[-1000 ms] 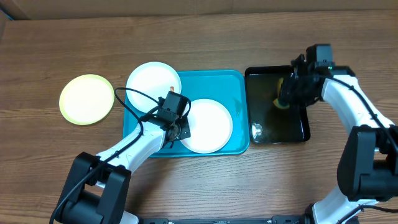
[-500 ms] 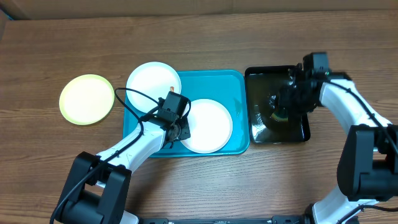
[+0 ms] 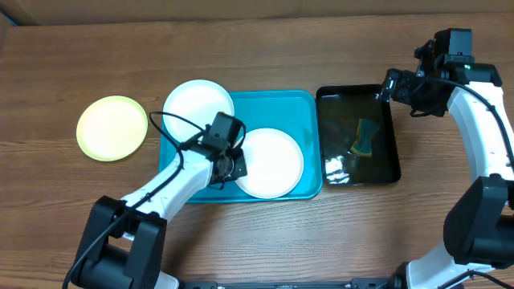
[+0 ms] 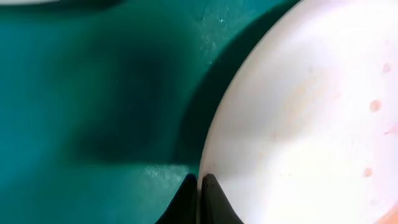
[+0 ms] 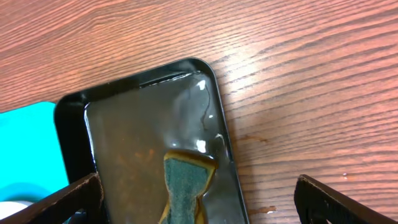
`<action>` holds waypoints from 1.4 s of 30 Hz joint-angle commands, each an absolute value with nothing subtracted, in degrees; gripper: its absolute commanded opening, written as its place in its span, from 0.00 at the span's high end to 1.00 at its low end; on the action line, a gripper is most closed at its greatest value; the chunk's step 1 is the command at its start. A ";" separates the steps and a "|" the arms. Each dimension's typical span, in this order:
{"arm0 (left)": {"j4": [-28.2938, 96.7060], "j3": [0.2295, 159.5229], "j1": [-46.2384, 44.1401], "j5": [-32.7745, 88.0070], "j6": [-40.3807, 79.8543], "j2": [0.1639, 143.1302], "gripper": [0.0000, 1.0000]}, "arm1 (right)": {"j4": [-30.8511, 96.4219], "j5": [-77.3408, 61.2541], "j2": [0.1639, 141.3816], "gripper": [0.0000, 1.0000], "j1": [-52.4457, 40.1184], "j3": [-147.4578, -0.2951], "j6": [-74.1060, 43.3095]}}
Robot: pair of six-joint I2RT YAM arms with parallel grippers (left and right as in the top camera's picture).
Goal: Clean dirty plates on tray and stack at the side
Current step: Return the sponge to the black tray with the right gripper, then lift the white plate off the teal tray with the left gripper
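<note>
Overhead first: your left end effector sits at the left rim of the near white plate, which lies flat in the turquoise tray. The far white plate overhangs the tray's back-left corner. The lime-rimmed plate rests on the wooden desk, apart to the left. Your right end effector hovers over the back-right corner of the glossy black tray. The sponge lies just inward of it, so that arm is the nearer one.

Left wrist: the fingertips are pinched almost together on the near white plate's smooth rim, with faint reddish specks across its face.

Right wrist: fingers spread wide, holding nothing. The green-and-yellow sponge lies between them in a wet film, its long axis along your approach. I'd judge they'd close across its narrow width.
</note>
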State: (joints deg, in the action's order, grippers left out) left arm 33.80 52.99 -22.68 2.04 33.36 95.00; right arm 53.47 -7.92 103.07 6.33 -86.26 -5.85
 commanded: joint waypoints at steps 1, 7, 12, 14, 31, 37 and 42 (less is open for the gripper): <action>38.17 59.20 -21.23 4.16 31.86 95.77 0.96 | 53.25 -7.11 102.13 0.00 6.13 -86.96 -5.78; 45.67 66.52 -20.36 4.56 27.09 95.77 0.96 | 53.25 -7.09 102.13 0.00 6.13 -86.96 -5.78; 50.78 72.69 -20.25 4.67 25.26 95.77 0.96 | 53.25 -7.09 102.13 0.00 6.13 -86.96 -5.78; 51.64 74.87 -20.25 4.78 25.28 95.77 0.96 | 53.25 -7.09 102.13 0.00 6.13 -86.96 -5.78; 46.83 82.72 -25.61 3.88 29.87 97.62 0.96 | 53.25 -7.11 102.13 0.00 6.13 -86.96 -5.78; 46.74 86.30 -27.55 2.55 30.04 103.96 0.96 | 53.25 -7.09 102.13 0.00 6.13 -86.96 -5.78; 49.30 94.19 -29.63 -0.93 30.02 109.60 0.96 | 53.25 -7.09 102.13 0.00 6.13 -86.96 -5.78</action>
